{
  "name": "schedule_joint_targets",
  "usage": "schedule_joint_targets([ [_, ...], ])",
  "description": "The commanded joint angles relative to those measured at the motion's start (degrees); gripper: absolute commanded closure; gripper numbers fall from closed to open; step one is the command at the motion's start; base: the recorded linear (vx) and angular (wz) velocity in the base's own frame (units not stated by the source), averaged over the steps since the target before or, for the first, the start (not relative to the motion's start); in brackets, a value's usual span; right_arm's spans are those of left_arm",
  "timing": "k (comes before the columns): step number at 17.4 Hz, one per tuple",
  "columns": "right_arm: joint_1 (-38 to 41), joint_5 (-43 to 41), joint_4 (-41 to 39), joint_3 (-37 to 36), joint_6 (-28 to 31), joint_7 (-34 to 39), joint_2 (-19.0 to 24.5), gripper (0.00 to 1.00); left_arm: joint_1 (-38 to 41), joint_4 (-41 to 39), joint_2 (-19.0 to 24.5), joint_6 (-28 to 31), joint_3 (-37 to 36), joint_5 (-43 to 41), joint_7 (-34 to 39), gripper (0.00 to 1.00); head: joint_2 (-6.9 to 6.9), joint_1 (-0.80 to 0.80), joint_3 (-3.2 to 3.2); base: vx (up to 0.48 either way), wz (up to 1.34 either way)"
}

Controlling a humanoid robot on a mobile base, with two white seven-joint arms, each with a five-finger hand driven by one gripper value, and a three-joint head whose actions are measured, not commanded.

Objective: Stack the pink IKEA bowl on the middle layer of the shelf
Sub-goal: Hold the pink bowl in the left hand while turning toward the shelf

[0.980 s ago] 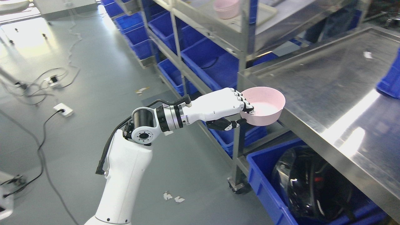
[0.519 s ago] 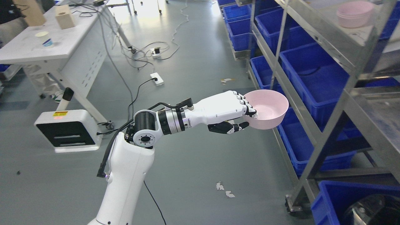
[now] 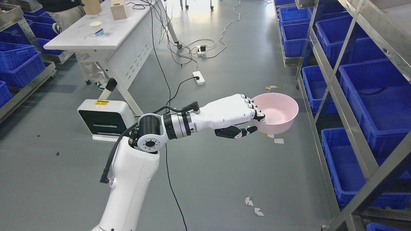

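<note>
Grey floor (image 3: 224, 179) spreads under everything, well below the left robot hand (image 3: 239, 114). Metal shelf rack (image 3: 337, 93) runs along the robot hand's right side, its lower levels filled with blue bins (image 3: 375, 93); the nearest upright post stands just right of the bowl, apart from it. White bench (image 3: 106, 38) sits far up and left of the robot hand, carrying a paper cup (image 3: 97, 29) and two wooden blocks (image 3: 118, 9). A white box unit with a dark front (image 3: 102, 119) rests on the floor to the robot hand's left, behind the arm's elbow. Left arm enters from the bottom edge and reaches rightward. Pink bowl (image 3: 279, 112) is held in the air at the fingertips, upright, opening up: fingers (image 3: 253, 109) are hooked over the near rim into the bowl, thumb (image 3: 236, 132) pressing from beneath. Bowl is over the floor, not on any shelf layer. Black cables and a power strip (image 3: 199, 78) lie on the floor above the robot hand. Paper scraps (image 3: 252, 205) lie on the floor below it.
</note>
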Motion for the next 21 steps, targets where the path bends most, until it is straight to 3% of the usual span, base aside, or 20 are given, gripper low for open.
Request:
schedule_joint_targets([
  [1,0.2,0.0,-1.0,0.0,0.0,0.0,-1.0,0.0,0.1,-0.8,0.9,0.0,-0.3,0.0,0.0,1.0,0.0,0.0,0.0,0.136,0.23],
  [9,0.2,0.0,-1.0,0.0,0.0,0.0,-1.0,0.0,0.1,-0.8,0.9,0.0,-0.3,0.0,0.0,1.0,0.0,0.0,0.0,0.241,0.01],
  [21,0.2,0.0,-1.0,0.0,0.0,0.0,-1.0,0.0,0.1,-0.8,0.9,0.0,-0.2,0.0,0.0,0.99,0.0,0.0,0.0,0.37,-0.12],
])
